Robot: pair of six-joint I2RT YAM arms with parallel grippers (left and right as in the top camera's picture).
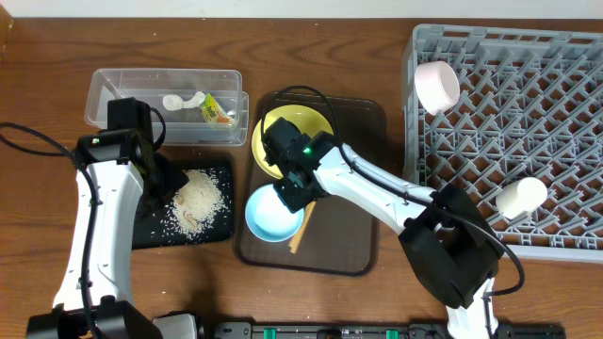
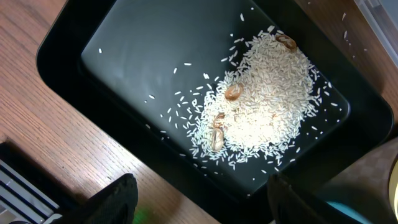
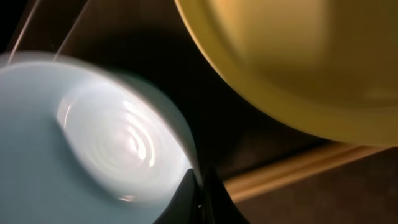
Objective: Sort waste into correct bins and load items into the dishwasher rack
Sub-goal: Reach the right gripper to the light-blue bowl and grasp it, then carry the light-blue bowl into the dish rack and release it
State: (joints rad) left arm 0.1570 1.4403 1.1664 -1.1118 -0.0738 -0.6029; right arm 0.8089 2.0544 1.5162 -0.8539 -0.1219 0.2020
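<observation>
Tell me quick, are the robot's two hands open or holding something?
Left gripper: open, holding nothing.
Right gripper: shut, pinching the rim of the light blue bowl.

Right wrist feed is soft: light blue bowl and yellow plate blurred, both cropped. My left gripper fingers cut by frame bottom. Brown bits in the rice too small to ID.

light blue bowl: glossy, smooth | black tray: matt plastic | table: wood
</observation>
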